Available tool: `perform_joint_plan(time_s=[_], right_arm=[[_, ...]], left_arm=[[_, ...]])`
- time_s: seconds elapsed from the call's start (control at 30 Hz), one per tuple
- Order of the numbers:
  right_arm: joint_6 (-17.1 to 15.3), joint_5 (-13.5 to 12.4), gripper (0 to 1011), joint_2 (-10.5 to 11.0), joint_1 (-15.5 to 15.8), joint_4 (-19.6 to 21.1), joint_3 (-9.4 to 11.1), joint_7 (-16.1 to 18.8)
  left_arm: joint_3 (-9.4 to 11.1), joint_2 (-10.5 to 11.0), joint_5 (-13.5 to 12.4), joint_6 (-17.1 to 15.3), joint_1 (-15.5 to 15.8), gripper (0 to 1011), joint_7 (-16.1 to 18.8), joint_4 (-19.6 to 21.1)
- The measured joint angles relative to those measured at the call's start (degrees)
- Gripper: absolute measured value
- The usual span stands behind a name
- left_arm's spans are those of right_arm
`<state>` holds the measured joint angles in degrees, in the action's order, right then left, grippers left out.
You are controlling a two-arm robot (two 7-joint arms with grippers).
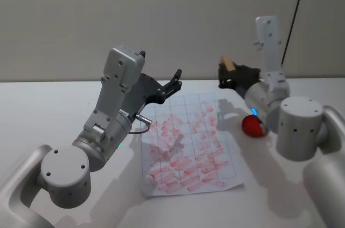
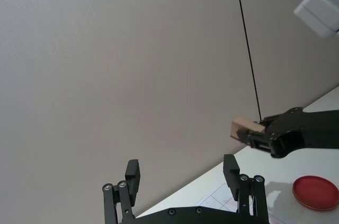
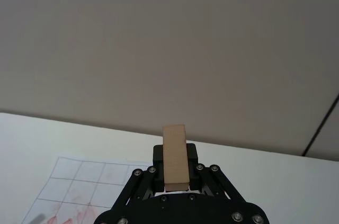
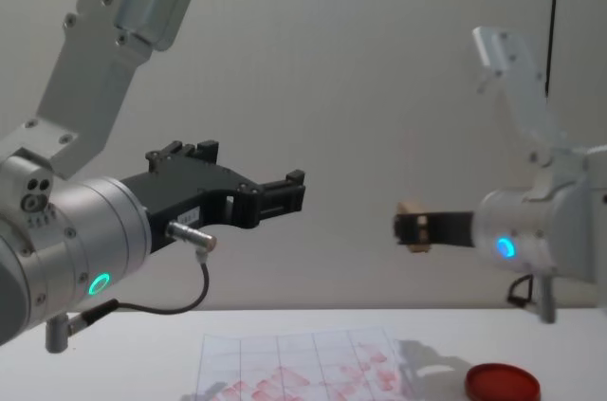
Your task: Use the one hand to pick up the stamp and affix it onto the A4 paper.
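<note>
White bench is carrying the work: the left pincer [image 1: 176, 78] is hovering wide and empty over the stamped A4 paper [image 1: 188, 142]. The right pincer [image 1: 226, 75] is gripping the stamp [image 1: 228, 63] aloft near the paper's far right corner. Rightmost, the open red ink pad [image 4: 502, 382] is lying flat. Carrying seems underway; next, setting the stamp down.

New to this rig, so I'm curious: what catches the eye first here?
The right gripper holds the tan stamp up in the air at the far right. On the table lies the A4 paper, crowded with red prints, a red ink pad at its right. The left gripper hangs open above the paper's left side.
</note>
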<state>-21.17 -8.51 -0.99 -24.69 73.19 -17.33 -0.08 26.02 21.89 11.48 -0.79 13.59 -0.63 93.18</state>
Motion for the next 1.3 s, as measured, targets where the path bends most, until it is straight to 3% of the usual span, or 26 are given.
perform_joint_plan(time_s=[0.3, 0.73, 1.3], right_arm=[[-2.75, -1.51, 221, 2.23, 2.21, 3.32, 2.21, -1.38], [-6.62, -2.16, 220, 4.28, 6.21, 5.64, 3.05, -0.75], [-8.63, -1.38, 221, 5.13, 8.45, 4.12, 3.31, -0.97]], left_arm=[[0.00, 0.00, 0.00, 0.00, 0.00, 1001, 0.00, 0.00], [0.00, 0.00, 0.00, 0.00, 0.00, 1001, 0.00, 0.00], [0.00, 0.00, 0.00, 0.00, 0.00, 1001, 0.00, 0.00]])
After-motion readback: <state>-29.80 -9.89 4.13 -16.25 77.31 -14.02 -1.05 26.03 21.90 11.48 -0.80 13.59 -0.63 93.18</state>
